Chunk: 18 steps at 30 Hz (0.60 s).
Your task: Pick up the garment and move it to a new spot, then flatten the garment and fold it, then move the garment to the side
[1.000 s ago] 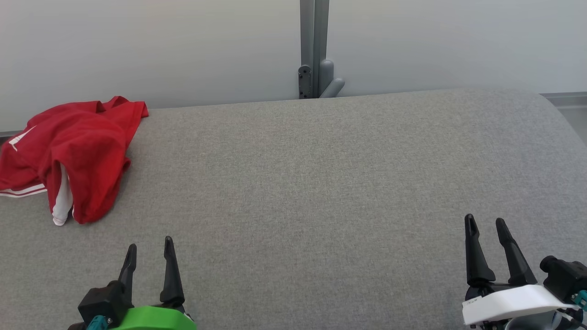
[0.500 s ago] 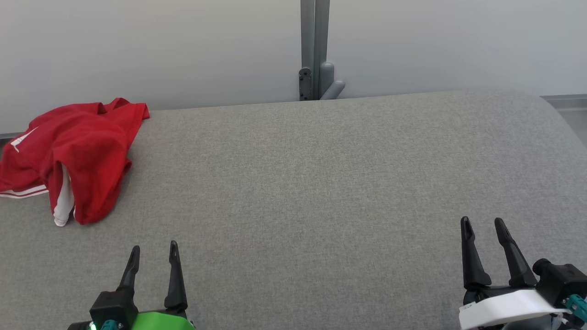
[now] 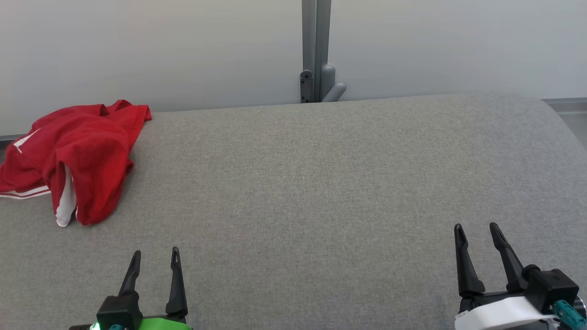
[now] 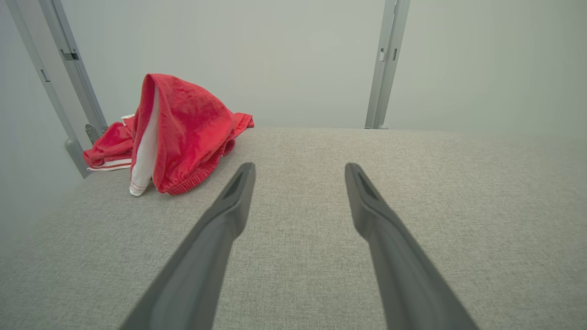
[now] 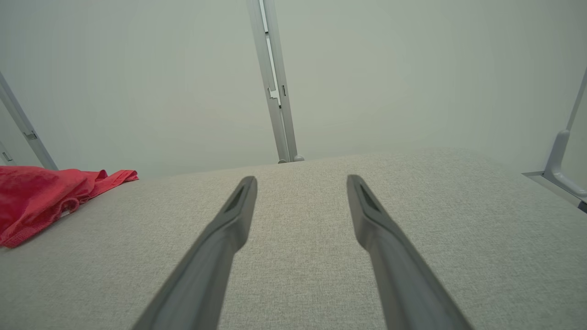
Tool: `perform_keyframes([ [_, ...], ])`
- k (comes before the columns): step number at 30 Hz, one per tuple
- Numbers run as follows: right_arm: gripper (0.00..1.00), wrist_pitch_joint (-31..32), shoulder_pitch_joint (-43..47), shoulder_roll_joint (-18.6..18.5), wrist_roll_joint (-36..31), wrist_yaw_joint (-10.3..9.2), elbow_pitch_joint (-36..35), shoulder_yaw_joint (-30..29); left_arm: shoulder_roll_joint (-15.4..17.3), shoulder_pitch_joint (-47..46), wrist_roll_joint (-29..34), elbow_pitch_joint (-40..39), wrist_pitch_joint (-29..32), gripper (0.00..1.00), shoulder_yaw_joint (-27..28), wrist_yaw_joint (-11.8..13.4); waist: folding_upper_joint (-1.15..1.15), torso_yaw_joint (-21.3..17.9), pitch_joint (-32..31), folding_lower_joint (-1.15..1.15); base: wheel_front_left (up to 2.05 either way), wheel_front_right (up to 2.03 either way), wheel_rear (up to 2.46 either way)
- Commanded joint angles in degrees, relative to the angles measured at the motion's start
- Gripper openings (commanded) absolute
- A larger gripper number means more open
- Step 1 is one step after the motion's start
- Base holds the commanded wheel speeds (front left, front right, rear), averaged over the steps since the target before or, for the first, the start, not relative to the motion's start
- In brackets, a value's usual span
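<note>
Nearest to us, our left pincer (image 3: 156,251) and our right pincer (image 3: 475,225) hover low over the near edge of the bench (image 3: 298,183). Each has its two dark fingers apart and holds nothing. Between and beyond them the grey cloth top of the bench is bare, so we judge the step in hand to be the first one: to reach the garment and lift it.

Further out, the garment (image 3: 87,146) lies at the far left corner of the bench, well apart from both pincers. It is a red heap with white trim, crumpled, with one fold that stands up like a hood and a white strip under it. The left pincer is the nearer one, so we think it is the right one to go.

To do this well, we advise to bring the left pincer forward and to the left, above the bench and not along it, and to close on the raised red fold, where the fingers can take cloth without pinching the bench cover. A hold on thick gathered cloth seems safer than a hold on one thin edge, which can slip. Then we lift high enough that the hanging part does not drag.

Behind the garment are only the pale wall (image 3: 183,46) and a grey post (image 3: 315,46).
</note>
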Motion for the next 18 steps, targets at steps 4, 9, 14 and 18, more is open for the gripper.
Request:
perform_keyframes([
  [4, 1.00, -0.41, 0.59, -0.26, -0.76, 0.02, 0.47, 0.09, 0.39, 0.70, 0.25, 0.18, -0.42, 1.00, 0.23, 0.03, 0.00, 0.03, -0.13, 0.00, 0.00, 0.00, 0.00],
  [9, 1.00, -0.41, 0.67, -0.26, -0.78, 0.02, 0.74, 0.06, 0.39, 0.71, -0.36, 0.39, -0.42, 1.00, 0.23, -0.10, 0.00, -0.01, -0.12, 0.00, 0.00, 0.00, 0.00],
  [14, 1.00, -0.41, 0.49, -0.25, -0.74, 0.02, 1.04, -0.27, 0.39, 0.29, -1.00, 0.73, -0.42, 1.00, 0.28, -0.31, 0.00, -0.03, -0.04, 0.00, 0.00, 0.00, 0.00],
  [18, 1.00, -0.41, 0.33, -0.26, -0.79, 0.02, 1.21, -0.46, 0.39, 0.07, -1.17, 0.90, -0.42, 1.00, 0.30, -0.31, 0.00, -0.02, -0.06, 0.00, 0.00, 0.00, 0.00],
])
